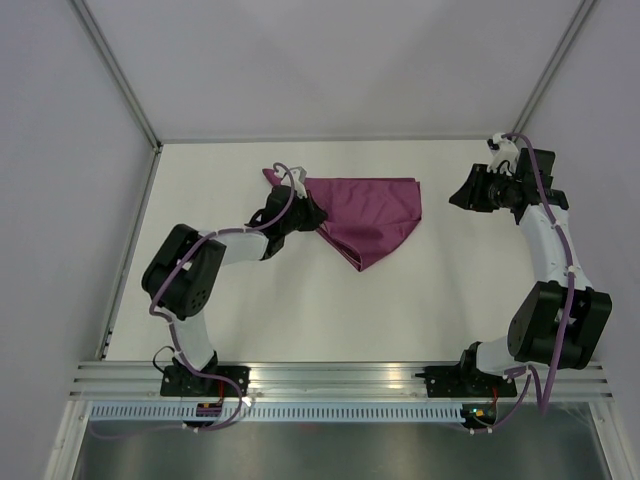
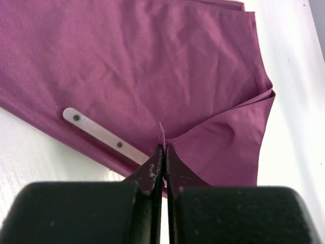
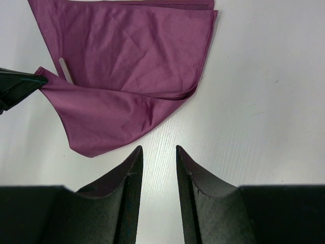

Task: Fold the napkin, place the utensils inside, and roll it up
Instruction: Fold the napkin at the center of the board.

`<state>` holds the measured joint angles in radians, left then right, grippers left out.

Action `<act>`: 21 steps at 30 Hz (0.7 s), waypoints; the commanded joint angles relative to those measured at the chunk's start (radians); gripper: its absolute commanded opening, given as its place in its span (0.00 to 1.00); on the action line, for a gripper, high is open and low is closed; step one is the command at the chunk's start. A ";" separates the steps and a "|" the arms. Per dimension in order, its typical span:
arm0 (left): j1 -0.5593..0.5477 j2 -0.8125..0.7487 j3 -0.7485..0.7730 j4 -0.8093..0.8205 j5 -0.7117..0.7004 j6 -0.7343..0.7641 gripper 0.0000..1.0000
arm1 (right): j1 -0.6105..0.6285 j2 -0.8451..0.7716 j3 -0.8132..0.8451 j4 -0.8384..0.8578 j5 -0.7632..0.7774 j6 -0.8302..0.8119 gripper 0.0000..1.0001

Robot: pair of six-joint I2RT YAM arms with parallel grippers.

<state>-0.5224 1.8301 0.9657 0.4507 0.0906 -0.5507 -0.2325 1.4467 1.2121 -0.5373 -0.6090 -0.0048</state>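
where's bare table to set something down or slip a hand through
Widest bare table lies between the napkin and the near rail. Another strip runs between napkin and right gripper. The far strip behind the napkin is narrow. Crowded at the napkin's left edge: left gripper pinches cloth beside the utensil handle.

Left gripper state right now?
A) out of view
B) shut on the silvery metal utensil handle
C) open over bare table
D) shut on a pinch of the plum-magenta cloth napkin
D: in the left wrist view the left gripper has its jaws closed on a raised pleat of the dark plum-magenta cloth napkin. The flat silvery metal utensil handle lies to their left, not between them.
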 commanded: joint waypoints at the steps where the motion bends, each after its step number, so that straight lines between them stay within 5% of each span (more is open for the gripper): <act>1: 0.030 0.031 0.030 0.013 0.077 -0.061 0.02 | 0.005 -0.002 -0.008 0.019 -0.012 -0.008 0.38; 21: 0.104 0.155 0.139 -0.038 0.139 -0.075 0.02 | 0.044 0.006 -0.019 0.016 0.021 -0.026 0.38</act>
<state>-0.4316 1.9640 1.0763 0.3985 0.2043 -0.5800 -0.1959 1.4528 1.1992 -0.5381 -0.5961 -0.0143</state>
